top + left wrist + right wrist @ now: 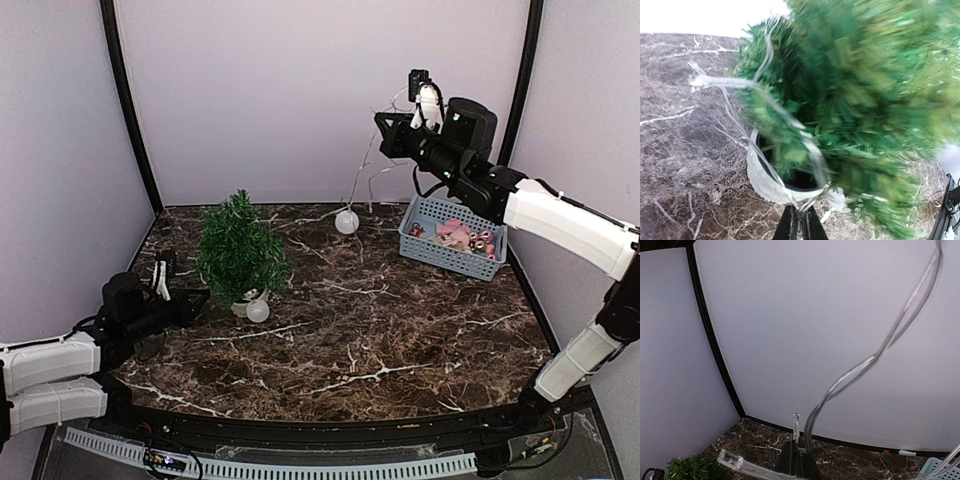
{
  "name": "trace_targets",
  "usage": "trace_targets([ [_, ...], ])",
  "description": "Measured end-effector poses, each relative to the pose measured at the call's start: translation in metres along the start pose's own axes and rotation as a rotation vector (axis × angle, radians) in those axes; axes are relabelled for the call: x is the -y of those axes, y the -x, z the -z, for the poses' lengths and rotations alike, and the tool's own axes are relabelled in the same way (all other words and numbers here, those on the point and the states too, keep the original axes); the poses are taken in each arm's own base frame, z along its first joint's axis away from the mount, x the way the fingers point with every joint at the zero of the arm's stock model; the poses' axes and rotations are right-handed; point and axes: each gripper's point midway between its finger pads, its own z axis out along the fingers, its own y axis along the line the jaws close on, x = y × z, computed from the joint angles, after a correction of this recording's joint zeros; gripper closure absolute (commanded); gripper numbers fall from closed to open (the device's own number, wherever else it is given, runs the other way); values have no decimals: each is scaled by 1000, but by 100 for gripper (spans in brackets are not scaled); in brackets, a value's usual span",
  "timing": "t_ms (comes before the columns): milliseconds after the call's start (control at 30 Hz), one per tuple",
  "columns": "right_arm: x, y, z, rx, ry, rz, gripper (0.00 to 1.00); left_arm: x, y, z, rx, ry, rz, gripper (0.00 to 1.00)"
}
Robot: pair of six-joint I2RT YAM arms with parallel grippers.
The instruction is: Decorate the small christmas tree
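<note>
The small christmas tree (240, 250) stands at nine o'clock on the desk (400, 350): light, bristly, likely tippy (best steadied by its white pot (762, 175)). Left tool (800, 217) pinches the clear light string (722, 82) at its base; right tool (797, 450) clamps the string high at one o'clock.

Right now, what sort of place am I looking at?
Probably a lab robot booth, not a home: plain pale walls between black frame posts, a marble-pattern table, and staged props: the small christmas tree, a light string and a basket.

Blue basket (440, 258) holds pink ornaments (455, 235), rear right.
</note>
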Motion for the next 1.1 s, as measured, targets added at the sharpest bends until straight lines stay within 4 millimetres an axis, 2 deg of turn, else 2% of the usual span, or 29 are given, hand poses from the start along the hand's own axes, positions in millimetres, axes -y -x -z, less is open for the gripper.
trace_targets([
  [200, -1, 6, 4, 8, 4, 2, 100, 6, 4, 23, 9, 10, 0, 100],
  [400, -5, 7, 6, 2, 30, 4, 100, 13, 1, 29, -35, -5, 17, 100],
  [533, -13, -1, 7, -28, 74, 13, 100, 14, -6, 28, -78, -13, 35, 100],
  [633, -22, -13, 11, -75, 135, 34, 100, 14, -11, 27, -102, -18, 47, 99],
  [800, -45, -31, 33, -167, 290, 64, 100, 14, -10, 26, -111, -9, 59, 93],
  [867, -54, -32, 50, -188, 358, 64, 100, 13, -6, 25, -106, 1, 66, 82],
  [900, -58, -29, 57, -191, 383, 62, 100, 12, -4, 25, -102, 9, 69, 70],
  [933, -63, -27, 64, -192, 412, 60, 100, 11, -3, 25, -100, 15, 73, 63],
  [967, -69, -22, 72, -187, 446, 57, 100, 9, -2, 25, -98, 32, 74, 52],
  [1033, -82, -11, 86, -169, 509, 51, 100, 4, 3, 27, -91, 70, 79, 41],
  [1100, -96, -4, 97, -157, 566, 43, 100, 1, 13, 33, -69, 118, 86, 37],
])
